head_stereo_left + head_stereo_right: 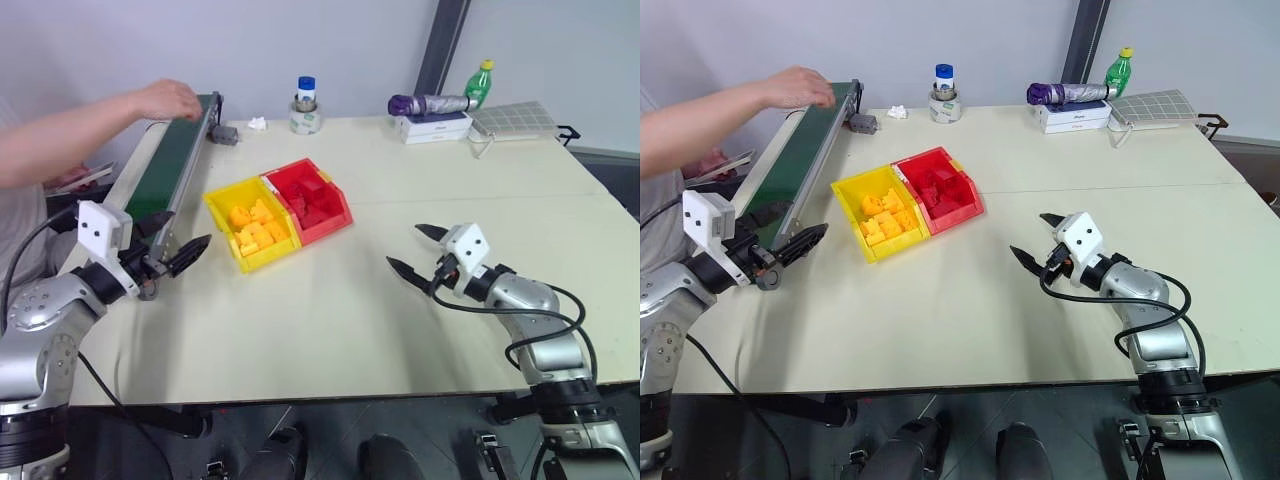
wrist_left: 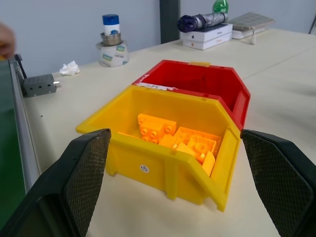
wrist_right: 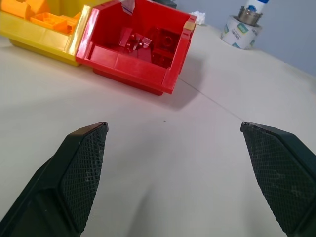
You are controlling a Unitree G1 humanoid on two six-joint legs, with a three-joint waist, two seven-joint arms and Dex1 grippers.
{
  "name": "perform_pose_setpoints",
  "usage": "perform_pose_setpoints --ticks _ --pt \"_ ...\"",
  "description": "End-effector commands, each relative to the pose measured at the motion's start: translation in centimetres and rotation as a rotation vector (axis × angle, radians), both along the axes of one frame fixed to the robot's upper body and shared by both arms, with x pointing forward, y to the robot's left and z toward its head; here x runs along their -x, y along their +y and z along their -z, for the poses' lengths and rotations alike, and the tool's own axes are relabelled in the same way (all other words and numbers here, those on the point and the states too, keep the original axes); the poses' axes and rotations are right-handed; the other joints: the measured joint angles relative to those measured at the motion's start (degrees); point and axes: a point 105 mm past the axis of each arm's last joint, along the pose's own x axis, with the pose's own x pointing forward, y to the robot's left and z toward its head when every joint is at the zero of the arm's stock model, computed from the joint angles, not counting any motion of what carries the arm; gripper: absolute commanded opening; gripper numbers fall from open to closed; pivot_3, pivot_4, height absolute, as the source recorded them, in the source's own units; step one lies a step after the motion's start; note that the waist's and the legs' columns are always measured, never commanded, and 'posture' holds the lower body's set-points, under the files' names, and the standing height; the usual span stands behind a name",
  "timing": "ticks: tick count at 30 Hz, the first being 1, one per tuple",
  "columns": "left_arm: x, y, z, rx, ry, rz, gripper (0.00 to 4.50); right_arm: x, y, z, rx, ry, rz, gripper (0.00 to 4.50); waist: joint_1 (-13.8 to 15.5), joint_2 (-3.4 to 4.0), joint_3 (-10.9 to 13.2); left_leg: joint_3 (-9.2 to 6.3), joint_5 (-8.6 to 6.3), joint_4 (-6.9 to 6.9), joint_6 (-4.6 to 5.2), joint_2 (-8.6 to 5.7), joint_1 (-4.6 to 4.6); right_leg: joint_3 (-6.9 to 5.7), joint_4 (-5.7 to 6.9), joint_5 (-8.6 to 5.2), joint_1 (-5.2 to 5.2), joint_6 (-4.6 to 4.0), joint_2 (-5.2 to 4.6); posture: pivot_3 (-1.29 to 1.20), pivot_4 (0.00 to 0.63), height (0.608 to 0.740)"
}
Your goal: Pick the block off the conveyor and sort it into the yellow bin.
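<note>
A: Block location?
B: One in a person's fingers; orange blocks point(image 2: 157, 127) lie inside the yellow bin point(image 1: 222, 203), which sits beside the conveyor point(image 1: 170, 165). A person's hand point(image 1: 168, 99) rests at the conveyor's far end.
A: Grippers?
B: Left gripper point(image 1: 180, 250) spread, empty, facing the yellow bin. Right gripper point(image 1: 418, 248) spread, empty, over table point(image 1: 330, 320).

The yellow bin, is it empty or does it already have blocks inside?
Not empty: the yellow bin holds several yellow-orange blocks, piled loosely inside.

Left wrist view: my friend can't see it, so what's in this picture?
A yellow bin full of orange blocks sits on the table, seen between the left gripper's two open black fingers. A red bin is joined behind it.
</note>
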Motion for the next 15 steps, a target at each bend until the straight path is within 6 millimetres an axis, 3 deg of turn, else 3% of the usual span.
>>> perform_pose_setpoints --ticks 1,15 --pt "0.3 -0.2 -0.8 -0.025 -0.04 0.01 4.43 0.0 0.0 -1.1 -0.019 -0.047 -0.006 4.5 0.0 0.0 0.0 0.0 0.0 0.0 0.0 0.0 0.0 0.0 0.0 0.0 0.0 0.0 0.0 0.0 0.15 0.74" --pt "0.4 1.5 -0.4 -0.088 -0.075 -0.084 4.43 0.1 0.3 -1.0 -0.022 -0.04 -0.017 4.5 0.0 0.0 0.0 0.04 0.0 0.0 0.0 0.01 0.0 0.03 0.0 0.0 -0.01 0.0 0.0 0.0 0.15 0.74"
